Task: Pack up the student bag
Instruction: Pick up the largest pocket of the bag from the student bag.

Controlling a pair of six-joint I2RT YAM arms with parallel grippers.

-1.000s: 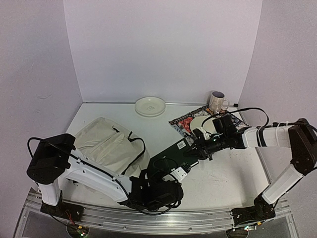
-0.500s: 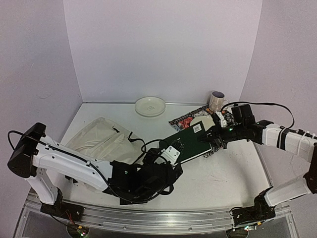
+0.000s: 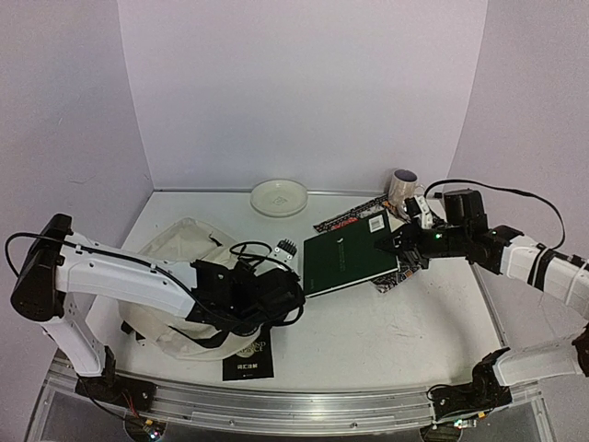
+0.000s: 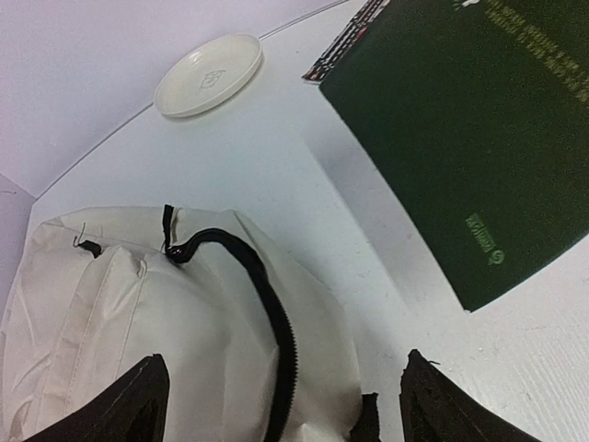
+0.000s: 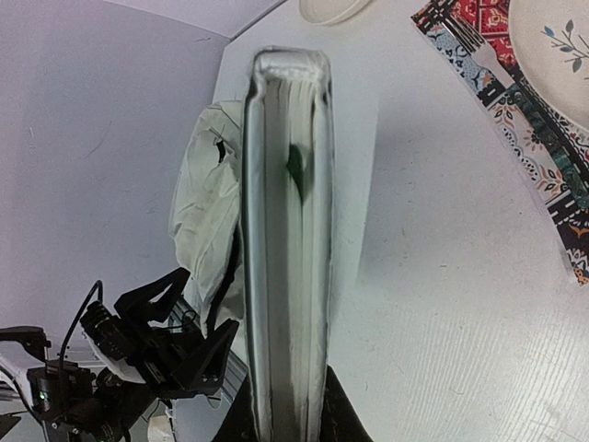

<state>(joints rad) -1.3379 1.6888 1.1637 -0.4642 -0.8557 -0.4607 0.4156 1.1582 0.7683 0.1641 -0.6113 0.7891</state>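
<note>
The student bag (image 3: 175, 267) is a cream fabric backpack lying at the left of the table, its black zipper (image 4: 272, 318) curving across the top. My left gripper (image 3: 265, 281) hovers open over the bag's right end, with nothing between its black fingers (image 4: 138, 405). My right gripper (image 3: 402, 247) is shut on the right edge of a dark green book (image 3: 348, 261) and holds it tilted above the table's middle. In the right wrist view the book (image 5: 285, 230) shows edge-on, pointing toward the bag (image 5: 204, 212).
A white plate (image 3: 279, 197) sits at the back centre. A patterned placemat (image 3: 354, 221) with a mug (image 3: 402, 189) behind it lies at the back right, and a floral plate (image 5: 557, 46) rests on the mat. A black printed card (image 3: 247, 361) lies near the front edge.
My left gripper opened, came off the book's near end and swung left over the bag. The right gripper carried the book up and back toward the right.
</note>
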